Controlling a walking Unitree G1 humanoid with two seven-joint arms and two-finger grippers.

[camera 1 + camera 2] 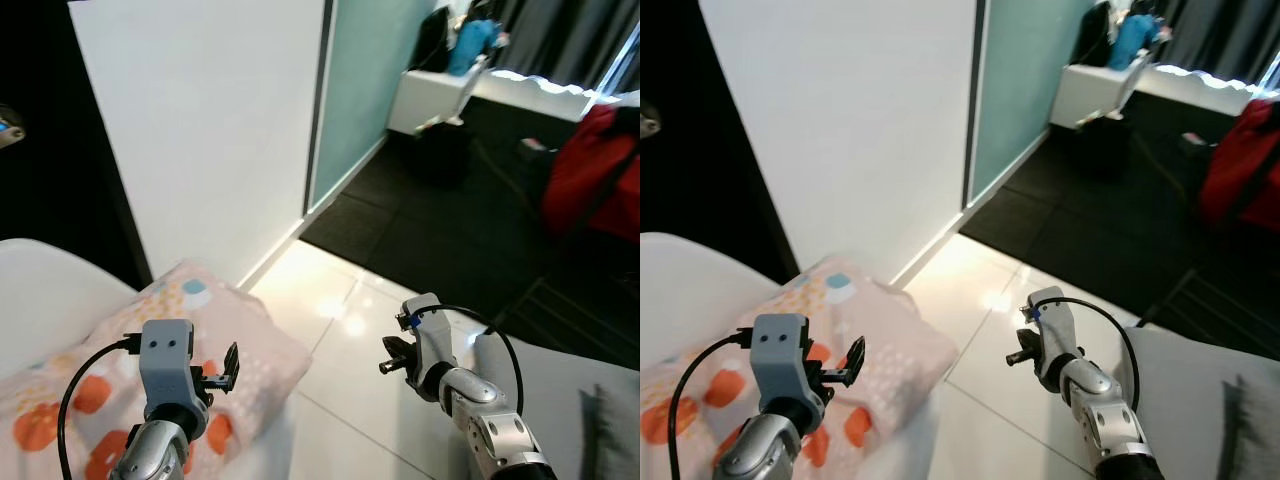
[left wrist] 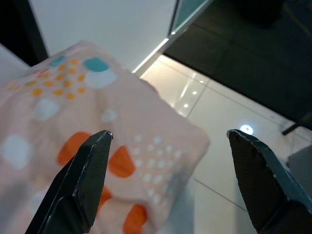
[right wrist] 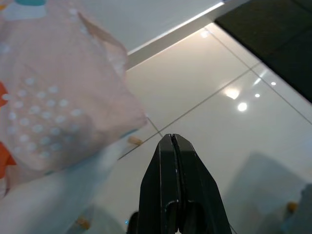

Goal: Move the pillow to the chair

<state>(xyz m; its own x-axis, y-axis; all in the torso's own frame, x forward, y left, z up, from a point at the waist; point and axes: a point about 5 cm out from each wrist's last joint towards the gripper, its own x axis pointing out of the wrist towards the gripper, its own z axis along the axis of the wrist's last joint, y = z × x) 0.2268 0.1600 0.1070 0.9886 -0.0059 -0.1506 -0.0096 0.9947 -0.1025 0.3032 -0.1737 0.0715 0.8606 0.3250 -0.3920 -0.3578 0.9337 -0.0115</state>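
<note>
The robot's left gripper [image 2: 168, 141] hangs above a soft pale-pink pillow printed with orange, teal and white spots [image 1: 230, 345]; its two long black fingers [image 2: 87, 170] are spread wide apart, holding nothing and not touching the fabric below them. The right gripper [image 3: 173, 146] is raised over the glossy white tiled floor [image 1: 350, 310], well to the right of the pillow; its black fingers are pressed flat together, empty between them.

The pillow lies on the smooth white seat of a moulded chair [image 1: 40, 300] at the robot's lower left; one corner overhangs the seat's edge toward the floor; small wooden chair feet show beneath in the right wrist view.

No readable writing or labels can be made out.

Behind the chair stands a plain white wall panel [image 1: 210, 130] with a frosted teal glass panel [image 1: 360, 80] beside it; beyond lies dark carpet [image 1: 450, 220], a white ledge holding a blue object [image 1: 470, 45], and a red bag [image 1: 590, 170] at far right.
</note>
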